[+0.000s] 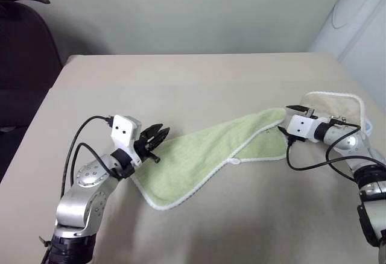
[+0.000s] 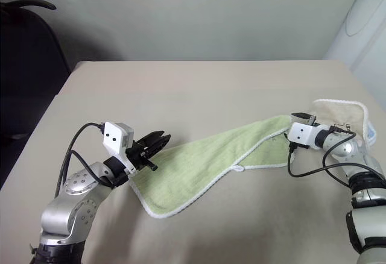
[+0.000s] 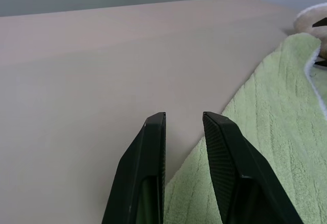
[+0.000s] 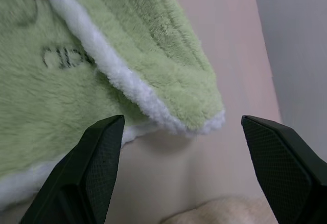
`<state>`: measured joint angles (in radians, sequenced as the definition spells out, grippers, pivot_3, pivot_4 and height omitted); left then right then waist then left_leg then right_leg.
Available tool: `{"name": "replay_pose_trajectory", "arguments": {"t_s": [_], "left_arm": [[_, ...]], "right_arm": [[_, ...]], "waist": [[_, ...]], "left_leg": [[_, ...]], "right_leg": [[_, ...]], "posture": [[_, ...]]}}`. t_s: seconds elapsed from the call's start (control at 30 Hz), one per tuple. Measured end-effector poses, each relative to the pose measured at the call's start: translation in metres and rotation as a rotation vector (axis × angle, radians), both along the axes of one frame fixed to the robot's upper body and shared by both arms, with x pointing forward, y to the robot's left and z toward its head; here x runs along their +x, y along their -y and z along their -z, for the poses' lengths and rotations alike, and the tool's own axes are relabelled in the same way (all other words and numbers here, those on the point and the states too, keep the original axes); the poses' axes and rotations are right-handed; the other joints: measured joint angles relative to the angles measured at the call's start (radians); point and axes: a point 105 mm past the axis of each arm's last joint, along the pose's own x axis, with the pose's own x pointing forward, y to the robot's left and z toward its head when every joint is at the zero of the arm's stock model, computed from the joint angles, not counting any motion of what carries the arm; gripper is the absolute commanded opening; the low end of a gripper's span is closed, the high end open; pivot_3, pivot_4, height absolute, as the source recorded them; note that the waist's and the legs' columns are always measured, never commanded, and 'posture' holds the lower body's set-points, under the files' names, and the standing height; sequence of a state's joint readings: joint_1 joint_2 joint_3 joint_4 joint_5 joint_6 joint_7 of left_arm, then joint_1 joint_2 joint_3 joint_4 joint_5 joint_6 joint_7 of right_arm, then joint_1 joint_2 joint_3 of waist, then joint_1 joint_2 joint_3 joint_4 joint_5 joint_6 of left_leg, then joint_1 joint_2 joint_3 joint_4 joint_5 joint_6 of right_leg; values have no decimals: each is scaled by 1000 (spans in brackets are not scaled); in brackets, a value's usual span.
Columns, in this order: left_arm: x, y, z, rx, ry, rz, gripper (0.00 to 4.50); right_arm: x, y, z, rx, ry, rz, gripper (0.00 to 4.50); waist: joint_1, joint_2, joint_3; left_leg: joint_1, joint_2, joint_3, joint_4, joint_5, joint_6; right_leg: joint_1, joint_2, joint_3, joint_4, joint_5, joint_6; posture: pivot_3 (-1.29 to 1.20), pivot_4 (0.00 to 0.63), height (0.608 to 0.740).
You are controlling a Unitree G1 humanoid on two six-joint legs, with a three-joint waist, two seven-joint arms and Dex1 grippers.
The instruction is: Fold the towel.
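Black-fingered, your left gripper (image 1: 154, 141) sits at the far-left corner of the light green terry towel with white edging (image 1: 211, 155), fingers slightly apart, apparently holding nothing. The towel lies on the beige table (image 1: 181, 77), its long axis running diagonally toward your right gripper (image 4: 181, 170), whose jaws gape before the far-right corner.

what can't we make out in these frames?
- Left gripper: in the head views the fingers overlap the towel edge; whether cloth is pinched between them is unclear, and the left wrist view shows a gap.
- Beige towel: partly covered by the right arm, and cut off by the edge in the wrist views.
- Mark stitched on the towel: unreadable in the right wrist view.
- Towel's underside: hidden against the table.
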<state>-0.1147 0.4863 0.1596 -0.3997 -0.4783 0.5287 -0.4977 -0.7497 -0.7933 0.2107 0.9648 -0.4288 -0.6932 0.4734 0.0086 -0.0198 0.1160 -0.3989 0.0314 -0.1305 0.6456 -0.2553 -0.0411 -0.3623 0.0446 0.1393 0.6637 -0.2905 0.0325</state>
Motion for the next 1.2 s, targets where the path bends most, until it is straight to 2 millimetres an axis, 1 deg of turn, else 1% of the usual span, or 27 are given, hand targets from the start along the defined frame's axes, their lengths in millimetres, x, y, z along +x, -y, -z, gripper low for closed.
{"name": "replay_pose_trajectory", "arguments": {"t_s": [0.07,0.17,0.23,0.37,0.47,0.5,0.63,0.73,0.8,0.87,0.93,0.97,1.03,1.13,1.17,1.2], "left_arm": [[0,0,0,0,2,-1,1253],[0,0,0,0,1,-5,1253],[-3,2,0,-1,6,-5,1253],[-9,4,3,-4,-3,-11,1253],[-14,5,8,1,-25,-4,1253],[-14,5,9,5,-32,-4,1253],[-16,-1,9,75,-38,10,1253],[-22,-12,6,225,-33,69,1253],[-31,-17,3,311,-37,155,1253],[-50,-19,11,380,-99,301,1623],[-75,-20,25,425,-214,469,2143],[-83,-20,28,436,-251,534,2501],[-92,-19,27,462,-272,625,3193],[-100,-21,26,557,-283,743,4206],[-101,-20,27,583,-278,768,4486],[-102,-20,30,614,-275,797,4486]], "right_arm": [[4,-1,0,-39,22,-5,3859],[6,-3,0,-90,59,-18,3244],[6,-4,1,-99,89,-29,2613],[4,-3,-4,-96,135,-42,1156],[-1,-4,0,-87,140,-61,81],[-2,-4,3,-85,135,-64,10],[-6,-5,10,-77,126,-69,10],[-7,-8,10,-48,138,-65,10],[-6,-10,10,-34,141,-58,10],[-5,-10,10,-20,147,-44,0],[-5,-8,12,-14,149,-25,0],[-4,-7,12,-11,148,-16,0],[-3,-11,12,3,154,-16,0],[-1,-17,11,23,167,-22,0],[-1,-17,11,24,167,-21,0],[-1,-18,11,27,169,-21,0]], "waist": [[0,0,0],[0,0,0],[0,0,0],[-1,0,0],[-1,0,0],[-1,0,0],[-1,0,0],[-2,0,0],[-3,0,0],[-3,1,0],[-3,1,0],[-1,1,0],[0,0,0],[0,1,1],[0,1,1],[0,2,1]], "left_leg": [[0,0,0,0,0,0],[0,0,0,0,0,0],[0,0,0,0,0,0],[0,0,0,-1,0,0],[0,1,0,-1,0,0],[0,1,0,-1,0,0],[0,1,0,-1,0,0],[-1,1,0,-2,0,0],[-1,1,0,-2,0,0],[-2,1,1,-3,0,0],[-3,1,0,-3,-1,0],[-3,1,0,-3,-1,0],[-3,1,0,-3,-1,0],[-4,1,0,-3,-1,0],[-5,1,0,-3,-1,0],[-5,1,0,-3,-1,0]], "right_leg": [[0,0,0,0,0,0],[0,-1,0,0,0,-1],[0,-1,0,0,0,-1],[0,-1,0,0,0,-1],[0,-1,-1,-1,0,-1],[0,-1,-1,-1,0,-1],[-1,-1,0,-1,1,-1],[-2,-1,0,-1,1,-2],[-2,-1,0,-1,1,-2],[-3,-1,0,-1,1,-2],[-4,-1,0,0,1,-2],[-4,-1,0,0,1,-2],[-4,-1,-1,0,1,-2],[-5,-1,-1,0,1,-2],[-5,-1,-1,0,1,-2],[-5,-1,-1,0,1,-2]], "posture": [[0,150,740],[0,150,740],[0,150,740],[0,150,740],[0,150,740],[0,150,740],[0,150,740],[0,150,740],[0,150,740],[0,150,740],[0,150,740],[0,150,740],[0,150,740],[0,150,740],[0,150,740],[0,150,740]]}}
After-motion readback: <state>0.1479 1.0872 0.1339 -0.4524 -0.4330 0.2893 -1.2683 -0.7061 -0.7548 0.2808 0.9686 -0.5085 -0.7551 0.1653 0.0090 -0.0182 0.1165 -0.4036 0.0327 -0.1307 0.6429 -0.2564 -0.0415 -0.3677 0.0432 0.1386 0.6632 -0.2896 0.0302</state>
